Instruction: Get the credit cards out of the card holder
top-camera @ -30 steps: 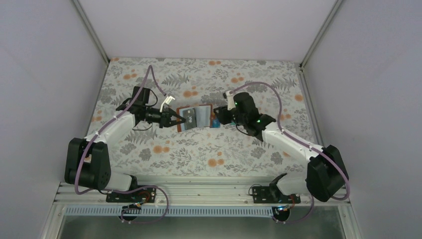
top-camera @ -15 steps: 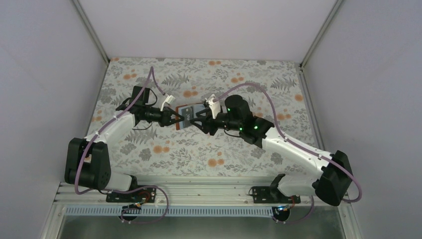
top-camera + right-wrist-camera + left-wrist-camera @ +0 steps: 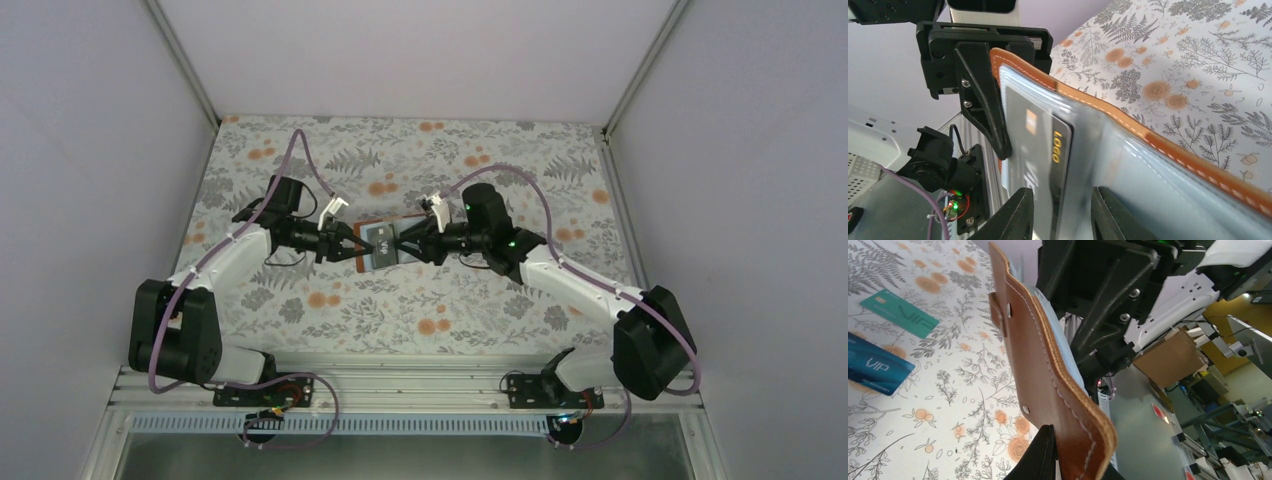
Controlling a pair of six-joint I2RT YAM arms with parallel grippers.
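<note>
1. Mid-table in top view, L claw (image 3: 352, 246) and R claw (image 3: 405, 243) are facing each other, with the card holder (image 3: 380, 243) sitting between them. L claw is clamping the holder's left edge. R claw is reaching in at its right side. The table (image 3: 450, 300) is showing a floral print.
2. Left wrist view: the brown leather back of the card holder (image 3: 1048, 370) is filling the centre, w/ one L claw finger (image 3: 1044, 457) pressing at its lower edge. Teal-green card (image 3: 898, 313) and blue card (image 3: 875, 369) are lying flat on the table, near each other but not touching, both out of the holder.
3. Right wrist view: the holder's pale inner pocket (image 3: 1148, 170) is facing the cam. Black card (image 3: 1058, 165) w/ gold lettering is sitting in a pocket. R claw (image 3: 1062, 195) is straddling the card's near end, fingers apart, not pinching. L claw finger (image 3: 983, 100) is gripping the holder's far edge.
</note>
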